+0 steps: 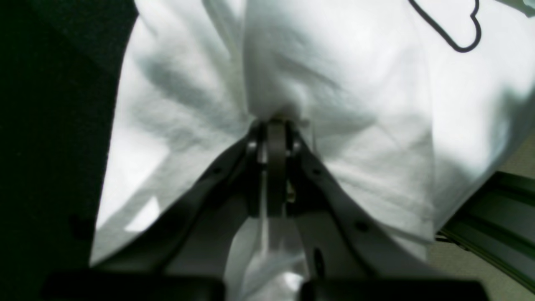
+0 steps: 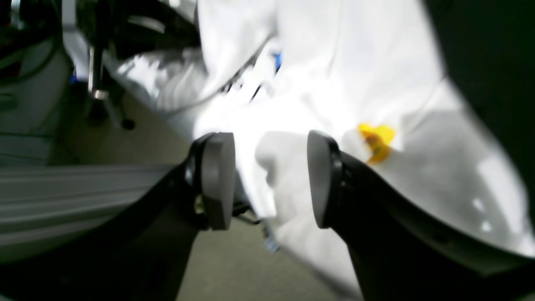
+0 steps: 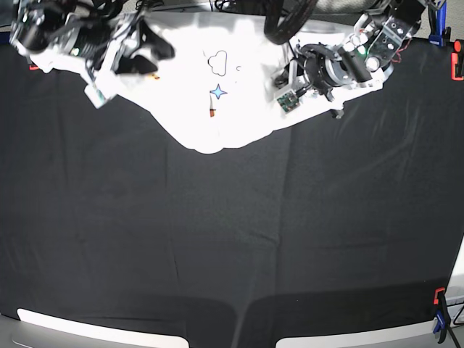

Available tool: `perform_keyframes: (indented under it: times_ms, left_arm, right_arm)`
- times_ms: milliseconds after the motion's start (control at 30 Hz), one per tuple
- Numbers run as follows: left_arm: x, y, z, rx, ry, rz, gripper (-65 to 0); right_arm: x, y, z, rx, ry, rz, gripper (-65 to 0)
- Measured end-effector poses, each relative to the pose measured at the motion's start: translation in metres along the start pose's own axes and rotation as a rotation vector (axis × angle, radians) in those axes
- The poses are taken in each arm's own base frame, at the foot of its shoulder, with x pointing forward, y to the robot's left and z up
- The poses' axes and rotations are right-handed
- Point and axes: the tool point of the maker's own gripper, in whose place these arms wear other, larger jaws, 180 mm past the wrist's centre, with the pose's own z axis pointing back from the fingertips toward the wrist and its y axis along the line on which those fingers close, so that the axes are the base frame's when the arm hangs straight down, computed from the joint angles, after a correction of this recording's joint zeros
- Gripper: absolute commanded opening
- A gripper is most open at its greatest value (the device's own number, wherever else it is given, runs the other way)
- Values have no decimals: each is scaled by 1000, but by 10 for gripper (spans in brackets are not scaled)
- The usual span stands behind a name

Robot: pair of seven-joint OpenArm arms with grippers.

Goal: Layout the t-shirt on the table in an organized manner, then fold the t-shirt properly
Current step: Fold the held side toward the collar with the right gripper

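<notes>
Along the top edge of the base frame the t-shirt (image 3: pixel 217 109) sags bunched over the far rim of the table (image 3: pixel 232 239). My left gripper (image 1: pixel 276 121) pinches a fold; my right gripper (image 2: pixel 267 179) gapes empty above loose cloth. It looks light, limp and slippery; I'd grip hems or shoulder seams.

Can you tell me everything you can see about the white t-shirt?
The t-shirt is white, soft cloth, rumpled and bunched, lying at the far edge of the black table. Its print shows a cloud outline, a blue star and bits of yellow and orange. The left end effector is shut on a pinched fold. The right end effector is open, with nothing between its pads and the cloth beyond them.
</notes>
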Motion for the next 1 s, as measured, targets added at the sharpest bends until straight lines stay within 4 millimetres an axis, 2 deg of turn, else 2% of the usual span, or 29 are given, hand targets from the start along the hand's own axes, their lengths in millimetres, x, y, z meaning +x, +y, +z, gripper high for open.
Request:
perform_keyframes:
  times_ms: [100, 200, 367, 500, 633, 733, 833, 900, 1000]
  left_arm:
    - [0, 0, 0, 0, 0, 0, -650]
    - [0, 0, 0, 0, 0, 0, -650]
    - [0, 0, 0, 0, 0, 0, -650]
    - [0, 0, 0, 0, 0, 0, -650]
    - [0, 0, 0, 0, 0, 0, -650]
    - [0, 0, 0, 0, 0, 0, -650]
    - [0, 0, 0, 0, 0, 0, -650]
    - [0, 0, 0, 0, 0, 0, -650]
    - [0, 0, 0, 0, 0, 0, -650]
  right_arm:
    - [-11, 12, -5, 21, 0, -57, -375]
    - [-22, 10, -13, -35, 28, -84, -375]
    - [-9, 15, -28, -77, -80, -151, -375]
    - [-11, 14, -30, -100, -82, -159, -375]
    - [-13, -2, -17, -159, -96, -179, -375]
    - [-9, -16, 1, -200, -152, -217, -375]
    - [-15, -34, 18, -278, -158, -242, -375]
    - [-25, -42, 20, -289, -159, -284, -375]
    - [-47, -45, 5, -228, -159, -406, -376]
